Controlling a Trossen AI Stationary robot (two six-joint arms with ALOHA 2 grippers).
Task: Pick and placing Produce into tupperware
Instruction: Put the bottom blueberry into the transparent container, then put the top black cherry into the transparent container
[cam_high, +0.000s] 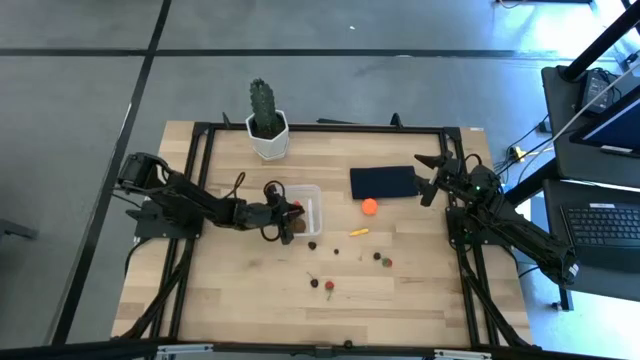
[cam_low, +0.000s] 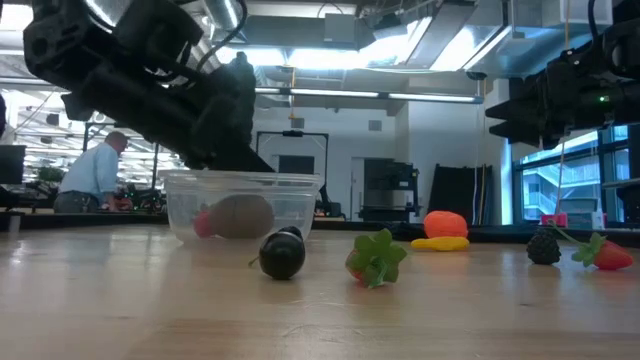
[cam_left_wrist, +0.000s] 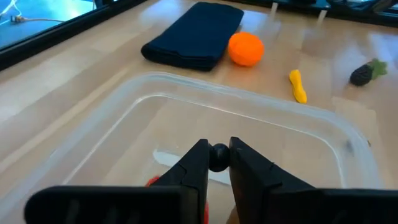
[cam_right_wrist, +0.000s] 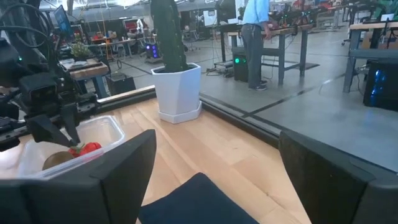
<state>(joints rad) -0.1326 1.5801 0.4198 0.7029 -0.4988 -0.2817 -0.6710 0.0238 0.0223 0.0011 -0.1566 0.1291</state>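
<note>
Clear plastic tupperware (cam_high: 302, 210) sits mid-table, a brown lump (cam_low: 240, 215) and a red piece (cam_right_wrist: 89, 148) already inside. Left gripper (cam_left_wrist: 218, 157) hangs over its opening, fingers pinched on a small dark berry (cam_left_wrist: 218, 154). Outside: orange ball (cam_high: 370, 207) just beside the navy cloth (cam_high: 383, 182), yellow sliver (cam_high: 358, 232) and more berries scattered nearby. Cactus in white pot (cam_high: 267, 124) at the far edge. Right gripper (cam_high: 432, 174) waits spread wide at the cloth's end, holding nothing.

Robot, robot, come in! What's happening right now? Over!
Left gripper shut on a dark berry above the tub. Right gripper open, waiting by the dark cloth. Nothing in the way.
</note>
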